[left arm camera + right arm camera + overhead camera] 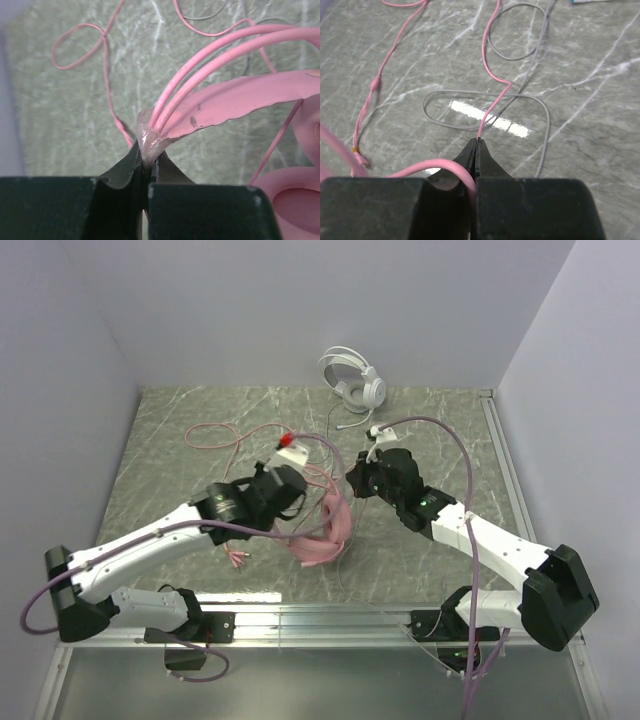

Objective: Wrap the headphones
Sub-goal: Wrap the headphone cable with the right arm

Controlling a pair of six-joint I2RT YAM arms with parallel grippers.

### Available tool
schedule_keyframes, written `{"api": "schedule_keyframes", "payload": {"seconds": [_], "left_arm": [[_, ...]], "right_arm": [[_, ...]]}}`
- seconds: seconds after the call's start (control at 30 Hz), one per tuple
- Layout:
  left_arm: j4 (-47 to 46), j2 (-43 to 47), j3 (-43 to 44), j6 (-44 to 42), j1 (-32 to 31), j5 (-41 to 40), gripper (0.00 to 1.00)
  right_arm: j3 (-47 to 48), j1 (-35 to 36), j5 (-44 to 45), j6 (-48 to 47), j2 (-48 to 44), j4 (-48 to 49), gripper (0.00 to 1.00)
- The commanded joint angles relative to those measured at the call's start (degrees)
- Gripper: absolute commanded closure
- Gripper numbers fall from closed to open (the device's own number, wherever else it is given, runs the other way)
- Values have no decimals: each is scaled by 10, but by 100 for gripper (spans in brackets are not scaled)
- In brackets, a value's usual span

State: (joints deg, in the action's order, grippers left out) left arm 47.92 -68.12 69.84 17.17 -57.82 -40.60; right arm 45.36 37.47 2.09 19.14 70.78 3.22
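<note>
Pink thin cable (104,70): it lies in loose loops on the grey marble table top (170,490), over on the left and back. It looks light, soft and floppy, so I think it will slip and tangle easily.
Left claw (148,161): pinched almost shut on one end of the pink headset's band, right where some clear shiny wrap (150,137) covers it.
Pink soft-padded headset (325,530): in the middle of the table, between the two claws, with one end held up. I think it is light, with a bendy band and squashy ear pads. The band looks like the best place to hold it, not the pads.
Right claw (476,148): shut tight on the thin pink cable, which goes straight into its tips.
White headset with grey pads (352,382): it sits at the back by the wall, well apart from both claws.
Left wrist view only: two pink wires and the flat pink band (240,100) come out of the claw together. A round pink ear cup (295,205) sits low on the right.
Right wrist view only: a thin grey cable (485,91) lies in loops on the table under the pink one. They could catch on each other.
Top view only: it shows where both headsets sit. The white one is in neither wrist view.
</note>
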Motion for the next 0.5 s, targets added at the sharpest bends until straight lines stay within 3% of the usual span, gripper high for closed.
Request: {"api": "schedule_keyframes", "payload": {"seconds": [0.0,0.13,0.37,0.47], "left_arm": [[2,-44,23,-32,-43,-152,100],[14,-91,31,-17,-49,-232,100],[-83,-120,52,-92,-38,-286,100],[-82,-143,92,-97,-14,-290,100]], "right_arm": [[34,-6,35,-14,-21,-22,100],[45,-5,34,-15,-40,-50,100],[67,-2,9,-12,-83,-140,100],[73,-4,-17,-8,-96,-161,100]]}}
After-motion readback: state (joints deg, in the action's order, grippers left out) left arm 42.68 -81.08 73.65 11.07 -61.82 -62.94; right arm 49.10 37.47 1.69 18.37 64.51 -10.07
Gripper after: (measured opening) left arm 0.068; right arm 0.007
